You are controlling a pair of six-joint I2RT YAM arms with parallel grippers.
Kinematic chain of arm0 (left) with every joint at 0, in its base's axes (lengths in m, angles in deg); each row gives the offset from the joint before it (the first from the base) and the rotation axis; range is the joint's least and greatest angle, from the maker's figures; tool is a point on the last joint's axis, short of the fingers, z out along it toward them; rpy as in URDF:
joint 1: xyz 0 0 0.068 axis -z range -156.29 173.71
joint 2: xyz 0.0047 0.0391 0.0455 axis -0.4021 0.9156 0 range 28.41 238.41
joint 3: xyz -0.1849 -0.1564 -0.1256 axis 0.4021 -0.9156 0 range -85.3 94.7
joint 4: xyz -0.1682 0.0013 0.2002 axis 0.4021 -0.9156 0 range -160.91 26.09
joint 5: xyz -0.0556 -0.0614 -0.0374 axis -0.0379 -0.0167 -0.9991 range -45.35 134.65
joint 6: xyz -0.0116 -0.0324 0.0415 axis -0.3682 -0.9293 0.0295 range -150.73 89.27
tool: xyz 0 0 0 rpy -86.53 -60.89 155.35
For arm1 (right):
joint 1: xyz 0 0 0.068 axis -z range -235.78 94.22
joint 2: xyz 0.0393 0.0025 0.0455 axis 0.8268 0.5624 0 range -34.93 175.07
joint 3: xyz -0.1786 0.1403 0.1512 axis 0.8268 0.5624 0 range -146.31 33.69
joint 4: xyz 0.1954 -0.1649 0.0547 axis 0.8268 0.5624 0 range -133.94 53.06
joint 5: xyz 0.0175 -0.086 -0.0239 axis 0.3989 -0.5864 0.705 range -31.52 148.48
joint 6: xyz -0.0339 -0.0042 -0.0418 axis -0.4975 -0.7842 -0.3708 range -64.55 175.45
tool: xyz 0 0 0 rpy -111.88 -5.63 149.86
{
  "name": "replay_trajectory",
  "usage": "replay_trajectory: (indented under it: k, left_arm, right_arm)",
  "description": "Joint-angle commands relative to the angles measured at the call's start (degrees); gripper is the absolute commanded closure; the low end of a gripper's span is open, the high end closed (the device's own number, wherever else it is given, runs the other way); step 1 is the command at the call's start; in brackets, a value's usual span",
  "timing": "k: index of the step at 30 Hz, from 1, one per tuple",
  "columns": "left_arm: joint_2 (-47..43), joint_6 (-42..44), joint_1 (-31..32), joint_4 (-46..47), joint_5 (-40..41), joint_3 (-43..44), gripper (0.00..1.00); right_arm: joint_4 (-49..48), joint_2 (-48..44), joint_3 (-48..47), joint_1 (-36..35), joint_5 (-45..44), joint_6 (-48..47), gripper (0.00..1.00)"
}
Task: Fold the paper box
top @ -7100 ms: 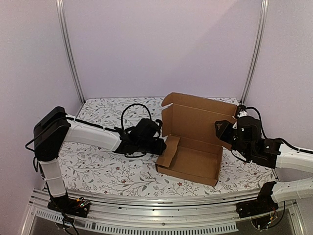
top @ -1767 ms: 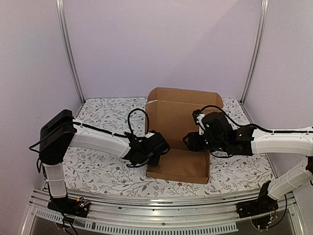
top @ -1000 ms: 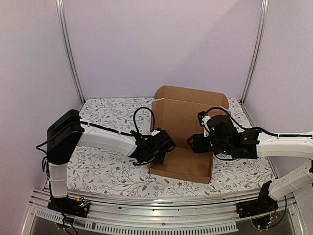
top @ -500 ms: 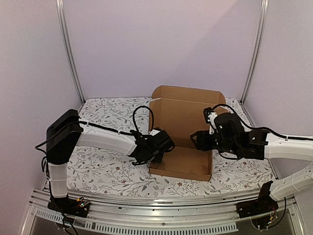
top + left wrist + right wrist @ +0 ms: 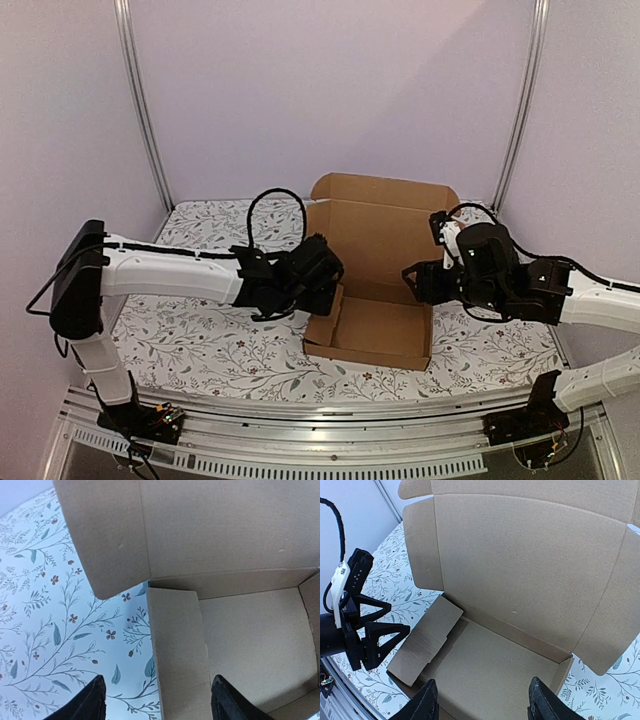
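The paper box is brown cardboard and sits open in the middle of the table, its lid upright at the back. The left side flap slants loosely at the box's left edge. My left gripper hovers just above and left of that flap, open, with nothing between its fingers. My right gripper is open over the box's right side. In its own view its fingers frame the bare floor of the box, and the left gripper shows beside the flap.
A floral-patterned cloth covers the table. Pale walls and two metal posts close in the back and sides. A metal rail runs along the near edge by the arm bases.
The left gripper has opened, let go of the left side flap and lifted back. The flap now leans instead of standing upright. The right gripper has drawn slightly right.
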Motion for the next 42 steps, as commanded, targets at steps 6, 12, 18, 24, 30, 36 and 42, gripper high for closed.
replay_trajectory:
  k: [6,12,18,24,30,36,42]
  left_arm:
    - [-11.54,9.93,-8.28,7.95,-12.51,-8.30,0.29]
    - [-14.72,16.38,-16.23,11.72,-18.51,-10.23,0.28]
    - [-13.93,19.88,-23.93,19.81,-31.36,-9.83,0.28]
    - [-10.32,23.16,-27.45,21.65,-40.20,-4.18,0.24]
    - [-6.89,24.83,-28.83,22.45,-46.53,0.79,0.24]
    - [-3.55,25.12,-29.55,22.03,-48.82,3.75,0.24]
    - [-0.93,25.38,-29.74,21.62,-50.38,5.86,0.26]
  right_arm:
    - [10.47,-6.09,-4.18,-0.32,-6.27,-3.56,0.40]
    - [18.20,-10.35,-6.83,0.28,-12.79,-5.58,0.35]
    - [22.21,-10.80,-8.63,8.26,-9.16,-7.39,0.32]
    - [21.32,-8.46,-10.60,18.18,3.08,-10.19,0.22]
    - [17.19,-3.41,-12.69,28.25,21.34,-12.53,0.17]
    - [13.13,3.86,-14.22,34.91,30.27,-12.83,0.20]
    - [9.76,9.04,-15.71,37.01,33.38,-14.11,0.28]
